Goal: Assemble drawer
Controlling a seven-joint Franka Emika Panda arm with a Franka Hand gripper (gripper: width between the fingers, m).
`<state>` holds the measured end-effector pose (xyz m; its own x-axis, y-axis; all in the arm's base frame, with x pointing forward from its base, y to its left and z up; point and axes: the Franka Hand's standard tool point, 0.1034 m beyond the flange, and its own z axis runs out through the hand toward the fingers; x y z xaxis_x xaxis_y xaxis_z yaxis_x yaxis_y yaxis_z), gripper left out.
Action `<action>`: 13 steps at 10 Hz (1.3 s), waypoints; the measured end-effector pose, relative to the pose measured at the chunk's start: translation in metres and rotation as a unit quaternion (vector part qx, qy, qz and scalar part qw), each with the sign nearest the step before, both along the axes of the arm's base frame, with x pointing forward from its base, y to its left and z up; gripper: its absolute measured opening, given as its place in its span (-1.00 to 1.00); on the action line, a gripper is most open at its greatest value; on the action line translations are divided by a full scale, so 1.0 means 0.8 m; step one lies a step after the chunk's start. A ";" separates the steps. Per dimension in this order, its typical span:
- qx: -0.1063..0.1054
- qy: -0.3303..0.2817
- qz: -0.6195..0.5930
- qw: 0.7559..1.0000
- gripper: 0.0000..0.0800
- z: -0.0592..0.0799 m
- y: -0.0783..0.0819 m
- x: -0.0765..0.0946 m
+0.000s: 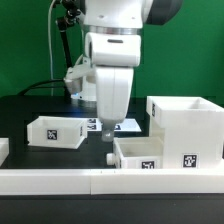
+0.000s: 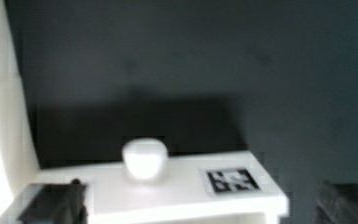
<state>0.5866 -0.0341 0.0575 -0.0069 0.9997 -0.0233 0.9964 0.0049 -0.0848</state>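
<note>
The tall housing (image 1: 185, 125), the adjoining tray (image 1: 138, 152) and the separate tray (image 1: 55, 131) are seen to be made of smooth, matt white plastic, each marked with a flat printed black-and-white tag. The worktop (image 1: 30, 105) is surfaced in dull, glare-free black. The arm shell (image 1: 112, 70) is finished in glossier white plastic.

Drawer lies in three separate matte white pieces. The housing (image 1: 186, 128), tall and boxy, stands at the exterior view's right with its opening upward, tagged low on its near face. The left tray (image 1: 57, 131) is shallow, open side up, tagged on its near wall and well apart from the housing. The front tray (image 1: 146, 151), posed and tagged alike, sits just beside the housing's near corner. The wrist view shows a white tagged surface bearing a small rounded knob (image 2: 144, 158); cannot tell which piece it is.
</note>
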 end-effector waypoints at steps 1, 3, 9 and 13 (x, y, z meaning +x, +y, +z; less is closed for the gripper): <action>0.001 0.000 0.006 1.000 0.62 -0.006 -0.001 0.005; 0.004 0.001 0.003 1.000 0.62 -0.006 -0.008 0.004; 0.096 0.011 -0.020 0.995 0.62 -0.025 -0.027 -0.003; 0.122 0.021 -0.031 0.992 0.62 -0.042 0.001 -0.003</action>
